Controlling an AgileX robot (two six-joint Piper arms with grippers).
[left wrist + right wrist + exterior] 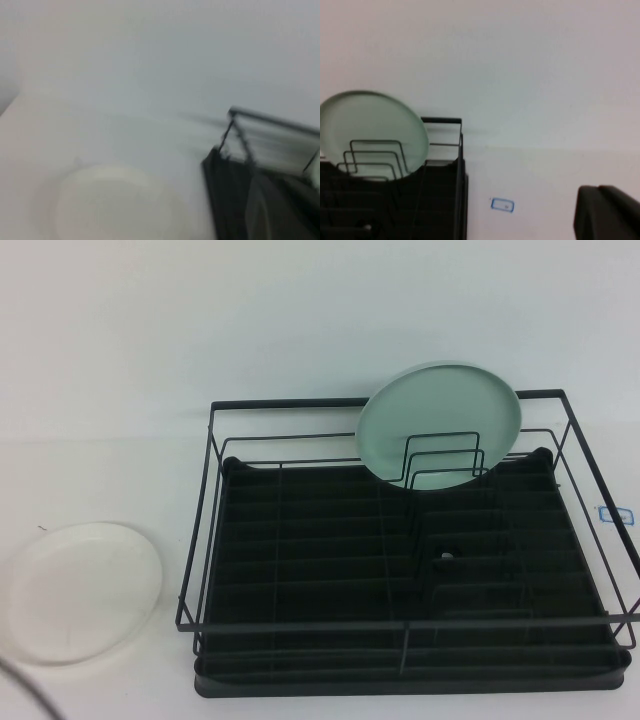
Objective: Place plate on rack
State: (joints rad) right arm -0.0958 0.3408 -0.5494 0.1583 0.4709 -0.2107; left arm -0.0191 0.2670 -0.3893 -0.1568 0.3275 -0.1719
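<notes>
The white plate [82, 590] is seen lying flat on the table [120, 420], just beside the left end of the black rack [300, 570] and apart from it, while a mint-green plate [440, 435] is stood upright among the dividers at the rack's back. The left gripper is shown at the lower right of the left wrist view. Of the right gripper [607, 212] only a dark edge is caught in the right wrist view, above bare table near a small blue mark [502, 205] beside the rack's right end, and whether its jaws are apart or together cannot be told

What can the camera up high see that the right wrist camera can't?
Of the two, only the high view shows the white plate lying flat on the table, left of the rack, and the rack's whole tray. Only the right wrist view shows a dark corner of the right end effector. Both show the green plate standing in the rack's dividers and the small blue mark on the table. The left end effector appears in the left wrist view.
</notes>
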